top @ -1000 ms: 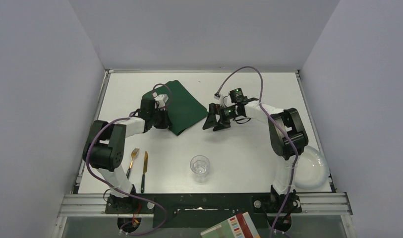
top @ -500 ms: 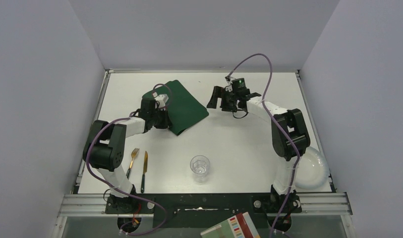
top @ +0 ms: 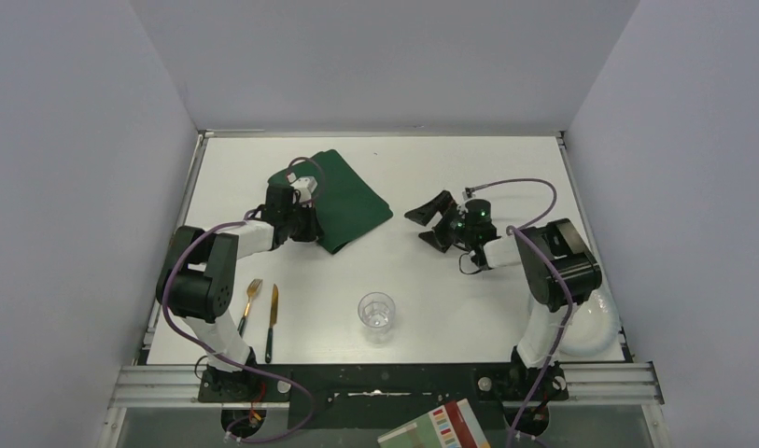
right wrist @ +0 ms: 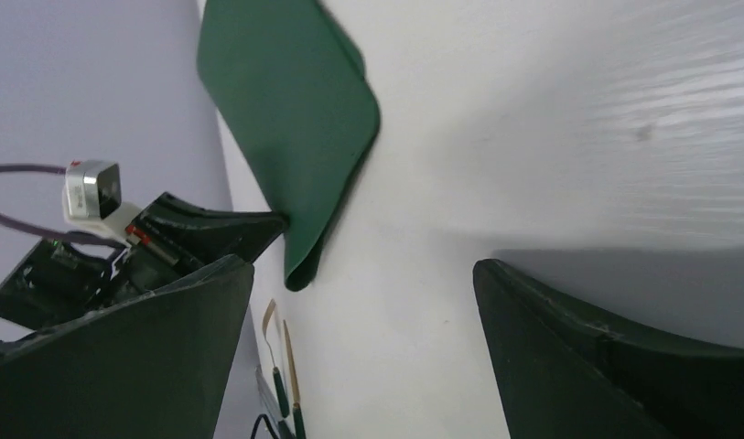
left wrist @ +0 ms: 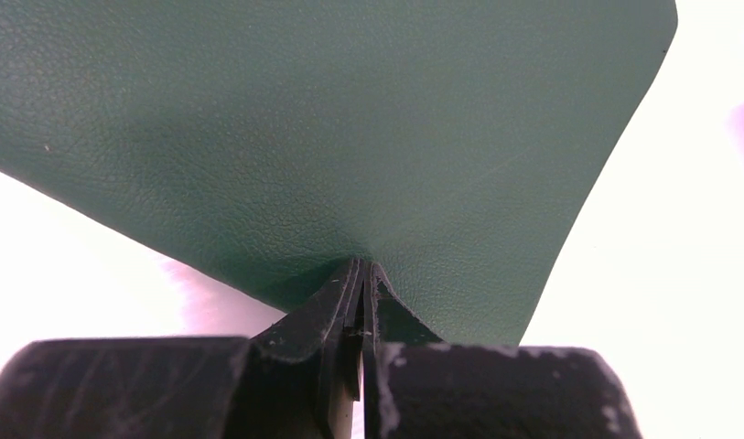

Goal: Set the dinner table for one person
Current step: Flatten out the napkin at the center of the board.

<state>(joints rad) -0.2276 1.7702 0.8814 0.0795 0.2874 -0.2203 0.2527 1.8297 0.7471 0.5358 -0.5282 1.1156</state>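
Left gripper [left wrist: 361, 274]: clenched on the near edge of the placemat [top: 345, 198]
Right gripper [top: 430, 225]: spread wide, empty
Risk: a single-corner pull may fold the placemat or slip the pinch

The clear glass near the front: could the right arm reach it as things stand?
Probably yes. The right gripper is open and holds nothing, the glass stands alone, and nothing lies on the table between them.
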